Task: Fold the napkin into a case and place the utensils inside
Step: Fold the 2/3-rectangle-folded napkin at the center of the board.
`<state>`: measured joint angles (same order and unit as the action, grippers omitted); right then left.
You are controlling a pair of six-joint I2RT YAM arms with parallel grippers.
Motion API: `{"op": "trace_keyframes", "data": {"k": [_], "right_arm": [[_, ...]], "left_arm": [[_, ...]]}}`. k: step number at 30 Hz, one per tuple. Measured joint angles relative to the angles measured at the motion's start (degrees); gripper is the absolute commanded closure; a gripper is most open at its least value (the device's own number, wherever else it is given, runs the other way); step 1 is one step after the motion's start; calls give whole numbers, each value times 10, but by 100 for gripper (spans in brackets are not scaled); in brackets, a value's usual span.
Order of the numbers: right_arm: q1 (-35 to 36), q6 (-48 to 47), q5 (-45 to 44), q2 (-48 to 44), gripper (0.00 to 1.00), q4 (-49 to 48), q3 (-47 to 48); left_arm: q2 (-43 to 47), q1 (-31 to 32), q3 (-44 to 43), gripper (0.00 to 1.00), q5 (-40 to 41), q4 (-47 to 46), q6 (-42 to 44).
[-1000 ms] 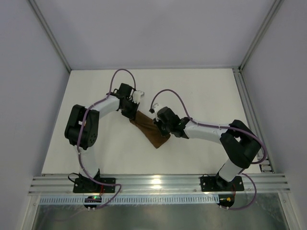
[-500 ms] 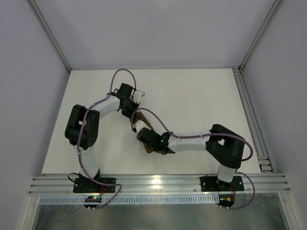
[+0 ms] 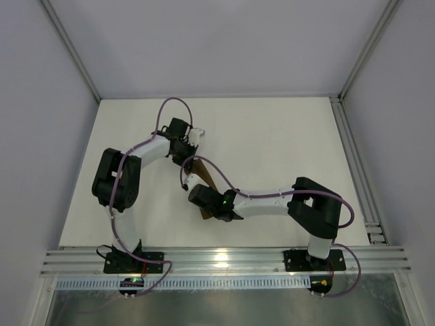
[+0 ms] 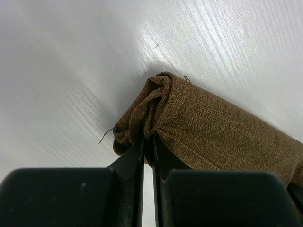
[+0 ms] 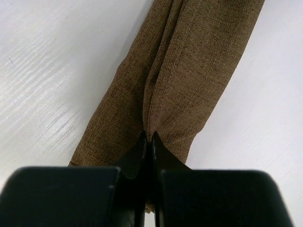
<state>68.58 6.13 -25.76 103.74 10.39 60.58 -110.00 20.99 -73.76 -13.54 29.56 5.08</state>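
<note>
While the white surface (image 3: 285, 136) takes up most of the overhead view, we see both arms reaching in over its middle. The left arm (image 3: 139, 155) bends in from the left side. The right arm (image 3: 272, 199) stretches low across from the right, closer to the front edge.

Between their wrists lies the napkin (image 3: 206, 178), a dark brown cloth gathered into a narrow oblong. It runs from the left wrist at the far end towards the right wrist at the near end. From above, most of its length is hidden by the right wrist and a purple cable (image 3: 221, 178), so only the far part and a small near corner show.

At the far end, the left end effector (image 4: 147, 142) is closed almost fully. Its two fingers pinch the bunched, layered edge of the cloth, with only a thin slit between them. Beyond the pinch, the napkin rests on the surface as a rounded roll.

At the near end, the right end effector (image 5: 147, 137) is closed tight. Its fingertips meet on the crease where two long folds of the cloth come together. The folds run straight away from those fingertips across the surface.

A loose thread (image 4: 105, 137) sticks out from the bunched end beside the left fingers.
</note>
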Motion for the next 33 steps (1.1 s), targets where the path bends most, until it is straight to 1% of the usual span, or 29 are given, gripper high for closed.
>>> {"op": "trace_keyframes", "data": {"k": [3,4,5,7,8,11,12,17,22,24,26,29,31,33], "right_arm": [[-6,7,10,0,97,10,7],[-8,9,13,0,97,14,11],[-10,9,16,0,97,16,13],[-14,13,24,0,97,17,15],[-17,15,31,0,97,17,15],[-37,23,55,0,97,2,5],[-45,26,62,0,97,-5,-2],[-67,26,70,0,97,-32,-16],[-69,17,71,-3,97,-54,-28],[-73,14,78,-9,97,-69,-38],[-82,11,96,-15,97,-88,-50],[-93,0,117,-19,97,-114,-63],[-99,-3,129,-23,97,-127,-72],[-107,-5,146,-29,97,-137,-80]], "left_arm": [[0,0,0,99,0,0,-1],[0,0,0,95,-1,0,-1],[0,0,0,84,-2,0,-1],[1,0,0,73,-5,0,0],[3,0,1,63,-7,0,3],[24,-1,11,52,-11,0,15],[38,-2,16,50,-15,2,17],[124,-17,33,50,-49,2,27],[179,-36,49,55,-91,0,28],[196,-58,62,55,-127,0,32],[232,-93,93,55,-164,-2,49],[331,-133,175,56,-214,-9,126],[403,-132,227,58,-245,1,212],[442,-119,257,59,-265,19,293]]}}
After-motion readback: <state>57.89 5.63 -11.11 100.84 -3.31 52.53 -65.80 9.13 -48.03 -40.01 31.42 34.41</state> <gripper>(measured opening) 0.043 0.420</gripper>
